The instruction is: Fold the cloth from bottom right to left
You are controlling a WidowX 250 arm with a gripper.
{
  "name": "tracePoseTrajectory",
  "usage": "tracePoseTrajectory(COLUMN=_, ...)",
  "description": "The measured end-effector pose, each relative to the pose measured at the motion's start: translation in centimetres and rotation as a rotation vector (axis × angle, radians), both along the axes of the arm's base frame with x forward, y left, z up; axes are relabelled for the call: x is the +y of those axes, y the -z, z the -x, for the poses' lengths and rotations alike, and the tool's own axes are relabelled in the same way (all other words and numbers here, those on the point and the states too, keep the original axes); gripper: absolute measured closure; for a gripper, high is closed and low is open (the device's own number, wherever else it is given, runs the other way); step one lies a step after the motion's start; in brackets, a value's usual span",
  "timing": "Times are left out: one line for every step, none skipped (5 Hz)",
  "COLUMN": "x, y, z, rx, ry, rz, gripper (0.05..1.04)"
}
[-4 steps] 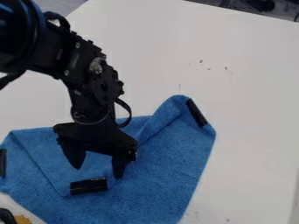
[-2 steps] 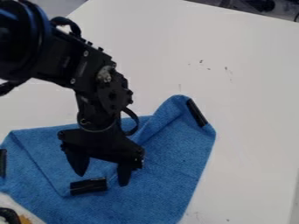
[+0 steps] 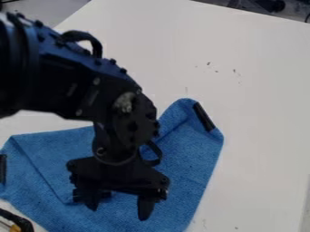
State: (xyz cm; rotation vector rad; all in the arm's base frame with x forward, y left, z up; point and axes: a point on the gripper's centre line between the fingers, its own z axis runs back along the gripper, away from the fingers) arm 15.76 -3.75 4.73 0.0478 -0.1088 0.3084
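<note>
Gripper at approx. 7 o'clock, fingers wide apart, over matte, nubby blue cloth, also approx. 7 o'clock; creased, angular, w/ stiff blk strip on its 2 o'clock edge. Flat wht table stretches 12–4 o'clock.

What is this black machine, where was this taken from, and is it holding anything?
The machine is a robot arm, ending in a gripper, a simple two-fingered hand. A fixed camera looks down at a slant on a white tabletop. There lies a blue cloth, partly folded, with dark strips on it. The gripper hangs over the cloth with its fingers apart, and nothing appears held between them. At the lower left is a black and yellow item I cannot identify.
</note>
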Motion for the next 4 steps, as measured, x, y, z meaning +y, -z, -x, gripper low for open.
tracePoseTrajectory(x=-2.5, y=1.6, z=1.9, rx=0.016, ry=0.010, rz=0.056, gripper=0.083)
tracePoseTrajectory(x=-3.9, y=2.6, z=2.3, rx=0.003, ry=0.019, rz=0.070, gripper=0.083)
tracePoseTrajectory(x=-4.5, y=3.2, z=2.6, rx=-0.037, ry=0.013, rz=0.089, gripper=0.083)
tracePoseTrajectory(x=-5.0, y=4.1, z=2.4, rx=-0.049, ry=0.005, rz=0.106, gripper=0.083)
